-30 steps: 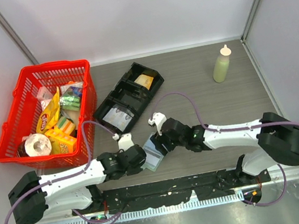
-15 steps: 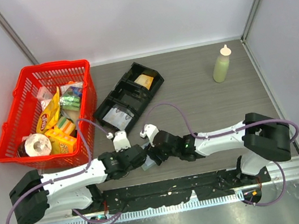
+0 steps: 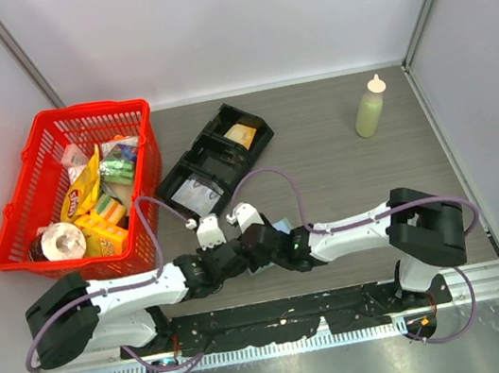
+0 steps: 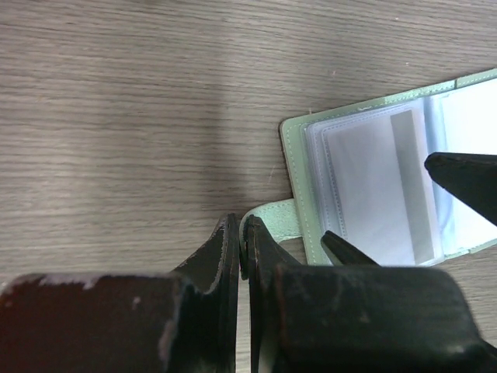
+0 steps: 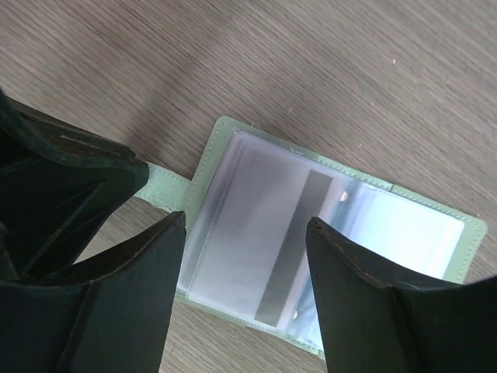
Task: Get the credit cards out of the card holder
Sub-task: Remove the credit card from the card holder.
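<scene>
Table point(image 3: 343, 171): card holder point(image 5: 365, 210) lies open flat on it, directly under R gripper point(image 5: 245, 225) and just ahead of L gripper point(image 4: 242, 229). Step, as I judge it: holder pinned, extraction not yet begun. One credit card point(image 4: 380, 186) w/ grey stripe sits in the clear sleeves between R's fingers. Next move prob needs R to drop, catch the card edge & slide it out w/o dragging the holder. R jaws spread wide, apparently touching nothing. L jaws pressed together, pinching the strap tab point(image 4: 272, 217).
</scene>
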